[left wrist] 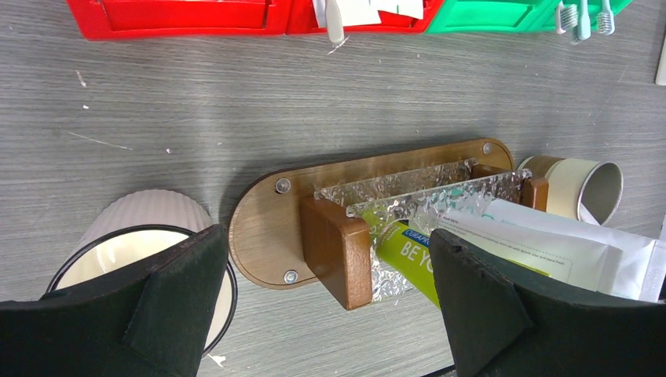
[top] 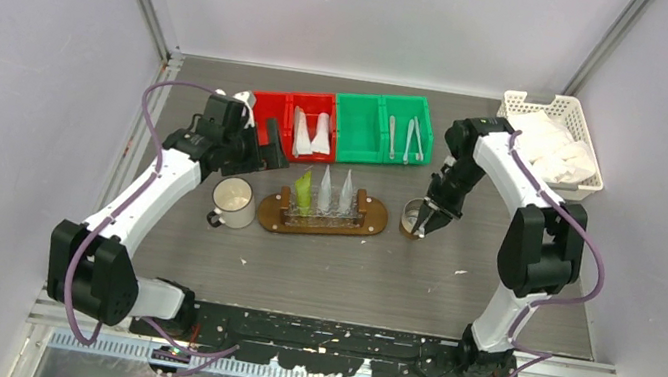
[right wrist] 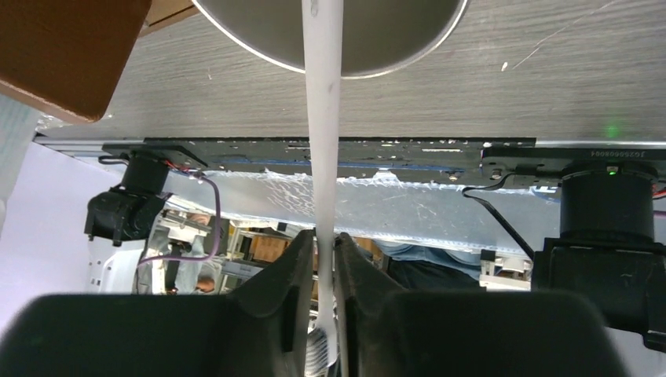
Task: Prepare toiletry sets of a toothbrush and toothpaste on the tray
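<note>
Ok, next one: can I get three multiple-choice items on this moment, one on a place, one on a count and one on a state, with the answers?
1. Where does the mug stand?
A) beside the left end of the tray
B) beside the tray's right end
C) on top of the tray

2. How many tubes stand in the tray?
A) one
B) three
C) five

3. What state is the right gripper in?
A) open and empty
B) shut on a tube
C) shut on a toothbrush

Answers:
1 A: the top view shows the mug just off the tray's left end.
2 B: one yellow-green and two whitish tubes stand in a row.
3 C: the right wrist view shows the fingers pinching the toothbrush handle.
</note>
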Tool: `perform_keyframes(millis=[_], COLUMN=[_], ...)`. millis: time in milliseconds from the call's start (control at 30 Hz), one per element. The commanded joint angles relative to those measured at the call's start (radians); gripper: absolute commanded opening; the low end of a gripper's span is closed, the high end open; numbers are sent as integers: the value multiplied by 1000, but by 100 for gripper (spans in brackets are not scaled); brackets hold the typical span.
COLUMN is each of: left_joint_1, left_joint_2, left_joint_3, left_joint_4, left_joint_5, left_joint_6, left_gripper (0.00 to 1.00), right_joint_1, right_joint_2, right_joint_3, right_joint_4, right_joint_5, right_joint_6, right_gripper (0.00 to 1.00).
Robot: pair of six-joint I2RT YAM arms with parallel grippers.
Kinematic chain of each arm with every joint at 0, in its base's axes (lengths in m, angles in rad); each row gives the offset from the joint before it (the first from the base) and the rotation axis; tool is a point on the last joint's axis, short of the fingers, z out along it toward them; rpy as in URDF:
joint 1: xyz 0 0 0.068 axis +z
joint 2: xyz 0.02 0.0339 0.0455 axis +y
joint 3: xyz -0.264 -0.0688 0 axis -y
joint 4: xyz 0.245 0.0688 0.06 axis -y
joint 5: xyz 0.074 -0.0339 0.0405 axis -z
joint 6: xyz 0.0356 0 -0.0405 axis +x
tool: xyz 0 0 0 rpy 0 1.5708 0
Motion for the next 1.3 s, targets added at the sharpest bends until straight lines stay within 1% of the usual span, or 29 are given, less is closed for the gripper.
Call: perform_keyframes(millis=[0, 67, 100, 200, 267, 333, 400, 467, 533, 600, 700, 800, 867, 1033, 1133, 1267], left_joint_1=[13, 15, 15, 15, 15, 15, 15, 15, 15, 15, 15, 15, 15, 15, 15, 15], left_joint_2=[-25, -27, -27, -29, -32, -38, -47, -59, -78, -108, -172, -253, -297, -357, -355, -326], left_joint_3=[1, 0, 0, -4, -5, -6, -3, -1, 0, -2, -20, -39, -47, -51, -53, -58], left_joint_4=[36, 35, 37, 40, 40, 35, 29, 26, 29, 24, 18, 23, 18, -21, -31, -30], left_joint_5=[2, 4, 4, 6, 9, 4, -3, -8, -7, -20, -54, -79, -103, -148, -151, -143], left_joint_6=[7, 7, 7, 4, 3, 3, 5, 3, -3, -1, 20, 49, 58, 73, 72, 67], left_gripper=[100, 100, 100, 100, 100, 100, 100, 100, 100, 100, 100, 100, 100, 100, 100, 100], right_joint_1=[-14, -20, -24, -42, -54, -60, -61, -63, -68, -62, -58, -58, -56, -51, -51, -47], right_joint_2=[12, 5, -1, -14, -22, -19, 19, 92, 192, 284, 407, 532, 577, 616, 648, 678], right_joint_3=[41, 72, 85, 127, 188, 307, 479, 649, 787, 852, 920, 1039, 1053, 990, 1004, 1028], right_joint_4=[-2, -12, -15, -24, -35, -52, -81, -88, -74, -28, 44, 31, 49, 112, 117, 130], right_joint_5=[1, 18, 26, 44, 85, 149, 225, 270, 236, 139, 133, 152, 149, 203, 220, 193], right_joint_6=[3, 6, 8, 16, 20, 18, 8, -3, -1, 11, 18, -19, -40, -96, -113, -100], right_gripper=[32, 46, 50, 53, 52, 51, 51, 53, 51, 49, 45, 42, 42, 41, 41, 41])
